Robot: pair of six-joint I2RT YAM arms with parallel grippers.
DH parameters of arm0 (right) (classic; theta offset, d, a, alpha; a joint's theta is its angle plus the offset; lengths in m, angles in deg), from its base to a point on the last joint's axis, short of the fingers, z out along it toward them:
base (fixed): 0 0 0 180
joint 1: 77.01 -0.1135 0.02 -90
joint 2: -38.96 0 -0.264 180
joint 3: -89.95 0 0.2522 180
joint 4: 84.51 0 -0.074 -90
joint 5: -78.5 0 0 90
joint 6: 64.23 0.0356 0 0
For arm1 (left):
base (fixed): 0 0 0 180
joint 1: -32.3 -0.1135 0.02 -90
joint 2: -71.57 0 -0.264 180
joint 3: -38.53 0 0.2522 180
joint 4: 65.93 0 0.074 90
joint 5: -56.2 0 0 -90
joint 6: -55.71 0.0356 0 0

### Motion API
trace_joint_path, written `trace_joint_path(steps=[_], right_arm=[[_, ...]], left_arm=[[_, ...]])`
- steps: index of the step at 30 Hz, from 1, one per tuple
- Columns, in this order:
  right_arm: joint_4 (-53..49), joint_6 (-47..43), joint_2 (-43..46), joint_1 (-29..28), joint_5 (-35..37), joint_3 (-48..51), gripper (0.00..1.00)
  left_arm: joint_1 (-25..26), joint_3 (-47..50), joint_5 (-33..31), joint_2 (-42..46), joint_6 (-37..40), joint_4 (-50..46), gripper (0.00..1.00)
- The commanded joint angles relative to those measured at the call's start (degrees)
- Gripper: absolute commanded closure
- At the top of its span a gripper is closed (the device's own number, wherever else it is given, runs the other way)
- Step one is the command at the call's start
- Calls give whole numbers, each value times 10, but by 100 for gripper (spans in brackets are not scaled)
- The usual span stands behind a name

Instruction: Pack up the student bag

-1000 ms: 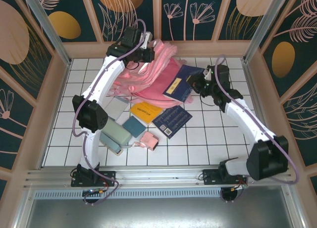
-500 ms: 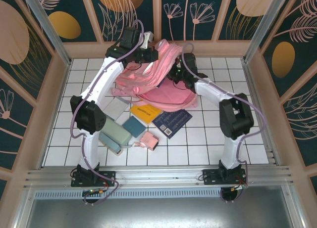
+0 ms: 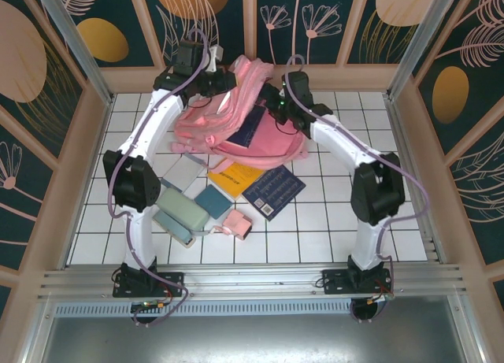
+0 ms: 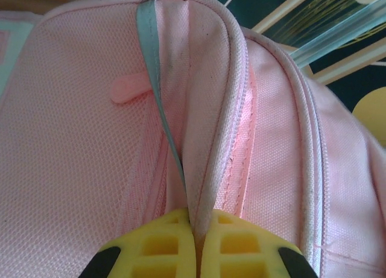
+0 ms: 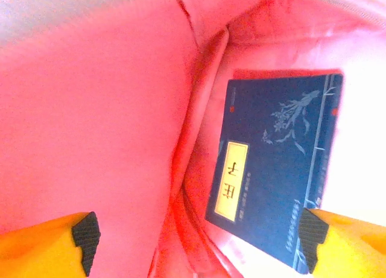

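1. One bag (image 3: pixel 203 125) lies at the far middle of the table (image 3: pixel 339 213), between the two arms. There are two dark blue books: one (image 5: pixel 274 169) inside the bag, the other (image 3: pixel 273 191) on the table near it. Beside that one lie one yellow book (image 3: pixel 235 176), one teal book (image 3: pixel 213 200) and one small pouch (image 3: pixel 236 224).
2. The bag is pink woven fabric with piped seams, a pale grey-blue strip (image 4: pixel 158 91) and a pink zip tab (image 4: pixel 129 88). Its mouth gapes, showing a deeper pink lining.
3. The left gripper (image 4: pixel 195 233) is pinched tight on the bag's upper rim, holding it raised.
4. The right gripper (image 5: pixel 199 233) sits in the bag's mouth with its jaws spread wide, gripping nothing. The book lies just ahead of it.
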State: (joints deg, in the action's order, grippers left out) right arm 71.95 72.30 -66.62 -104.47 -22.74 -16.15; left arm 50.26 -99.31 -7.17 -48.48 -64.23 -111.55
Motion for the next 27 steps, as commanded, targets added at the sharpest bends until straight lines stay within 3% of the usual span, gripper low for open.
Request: trace_joint_path(steps=[1,5,12,15,21,27], right_arm=[[-65,-70,109,-9,24,59,16],[-87,-50,231,-9,7,184,19],[-68,106,436,-13,-103,466,22],[-56,161,491,-27,-112,541,22],[44,273,487,-70,-112,635,22],[39,274,409,-112,-68,617,22]], left_arm=[[-6,-25,25,-2,-16,102,100],[-5,-25,44,-19,-21,111,100],[5,-2,44,-46,-16,115,100],[18,27,47,-49,-18,128,100],[33,111,55,-32,-27,180,100],[33,154,62,-16,-30,200,100]])
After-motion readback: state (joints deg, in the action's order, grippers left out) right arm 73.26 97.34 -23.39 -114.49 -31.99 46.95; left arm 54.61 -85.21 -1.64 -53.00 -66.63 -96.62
